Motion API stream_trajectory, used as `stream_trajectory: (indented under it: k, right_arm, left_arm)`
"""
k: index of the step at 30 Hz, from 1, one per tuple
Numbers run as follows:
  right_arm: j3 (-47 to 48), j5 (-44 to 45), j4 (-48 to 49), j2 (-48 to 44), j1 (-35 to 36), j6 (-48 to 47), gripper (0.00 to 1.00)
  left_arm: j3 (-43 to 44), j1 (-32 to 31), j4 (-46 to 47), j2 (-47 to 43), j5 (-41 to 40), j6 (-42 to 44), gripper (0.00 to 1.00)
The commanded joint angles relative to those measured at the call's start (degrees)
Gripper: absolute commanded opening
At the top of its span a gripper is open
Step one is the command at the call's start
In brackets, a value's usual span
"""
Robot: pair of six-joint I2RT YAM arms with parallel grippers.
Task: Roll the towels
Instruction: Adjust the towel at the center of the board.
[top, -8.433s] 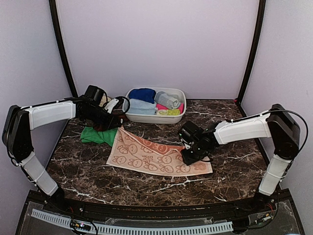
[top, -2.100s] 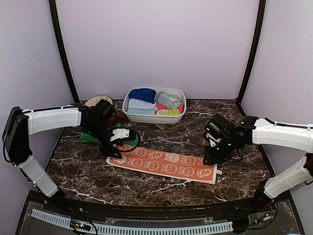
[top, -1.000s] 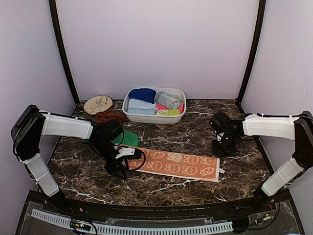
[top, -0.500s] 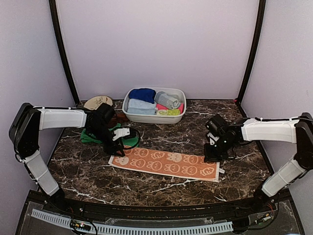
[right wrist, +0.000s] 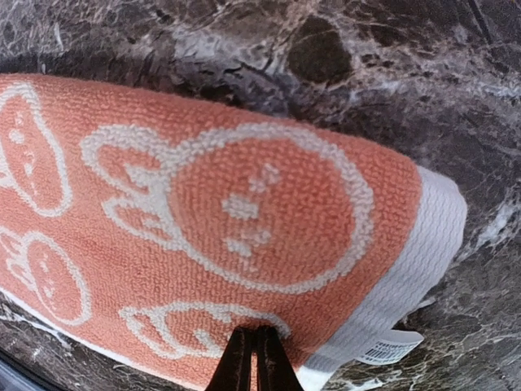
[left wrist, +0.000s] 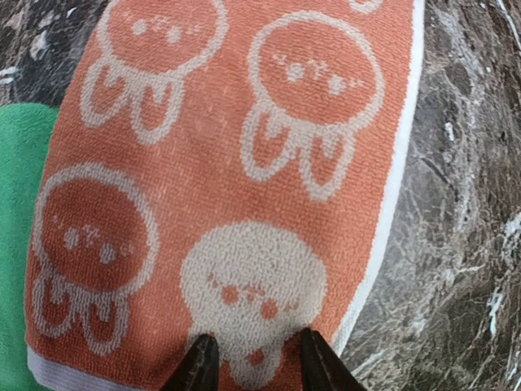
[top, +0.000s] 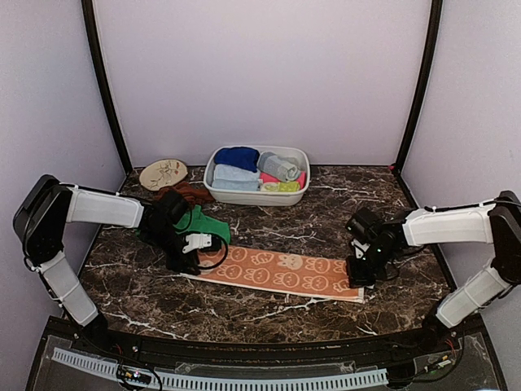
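The orange towel (top: 277, 273) with cream prints lies folded in a long strip across the marble table. My left gripper (top: 183, 259) stands over its left end. In the left wrist view the orange towel (left wrist: 244, 179) fills the frame, and my left gripper (left wrist: 256, 368) is open, both tips set down on the cloth. My right gripper (top: 356, 275) is at the strip's right end. There its jaws (right wrist: 254, 362) are shut, tips touching the orange towel (right wrist: 228, 220) near its white hem and tag (right wrist: 391, 350). The green towel (top: 202, 225) and the rust-brown towel (top: 184, 192) lie behind the left arm.
A white oval basin (top: 303, 189) with several rolled cloths stands at the back centre. A round tan disc (top: 163, 173) lies at the back left. Green cloth (left wrist: 12, 204) borders the orange strip's left end. Dark marble (right wrist: 342, 49) shows around the right end.
My left gripper has moved onto the strip's left end and its jaws have widened. My right gripper has come down onto the right end and shut.
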Motion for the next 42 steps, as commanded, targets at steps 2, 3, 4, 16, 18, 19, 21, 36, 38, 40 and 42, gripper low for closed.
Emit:
stream_trajectory:
  k: [2, 3, 4, 16, 18, 19, 21, 36, 38, 40, 42]
  right_arm:
    - [3.02, 7.98, -4.86, 3.86, -0.14, -1.75, 0.05]
    - [3.62, 8.85, -5.51, 4.37, -0.37, -2.33, 0.05]
    - [4.19, 9.79, -6.21, 4.88, -0.77, -3.01, 0.05]
    - [10.4, 13.89, -12.47, 3.05, -3.72, -7.41, 0.17]
    - [12.14, 12.94, -13.26, 2.26, -3.92, -8.6, 0.25]
    - [12.8, 12.05, -13.25, 1.5, -4.21, -8.83, 0.31]
    - [13.61, 10.63, -13.13, 0.02, -5.13, -8.71, 0.42]
    - [3.91, 5.26, -3.67, 0.18, -10.45, -5.85, 0.54]
    - [3.52, 4.55, -3.08, 0.87, -10.41, -5.87, 0.54]
    - [2.71, 3.49, -2.14, 1.02, -10.47, -5.91, 0.52]
    - [2.07, 2.3, -1.14, 1.15, -10.47, -5.79, 0.5]
  left_arm:
    - [-0.68, -3.46, -7.91, -2.56, 5.96, -0.28, 0.38]
    - [-0.88, -4.17, -9.15, -2.95, 6.93, -0.67, 0.39]
    - [-1.03, -4.67, -10.14, -3.38, 7.7, -0.83, 0.4]
    - [-0.74, -5.37, -10.54, -4.05, 1.51, -3.22, 0.49]
    - [1.83, -5.4, -13.33, -4.0, 3.19, -3.56, 0.51]
    - [3.01, -5.38, -14.38, -4.17, 4.23, -3.63, 0.52]
    - [4.63, -5.44, -15.76, -4.65, 6.34, -3.72, 0.54]
    - [6.03, -4.06, -14.77, -3.73, 3.39, -2.06, 0.5]
    - [5.19, -4.1, -13.38, -3.8, 2.91, -2.37, 0.49]
    - [4.29, -4.06, -11.83, -3.93, 2.41, -2.8, 0.48]
    - [3.17, -4.06, -9.69, -3.73, 1.97, -2.83, 0.47]
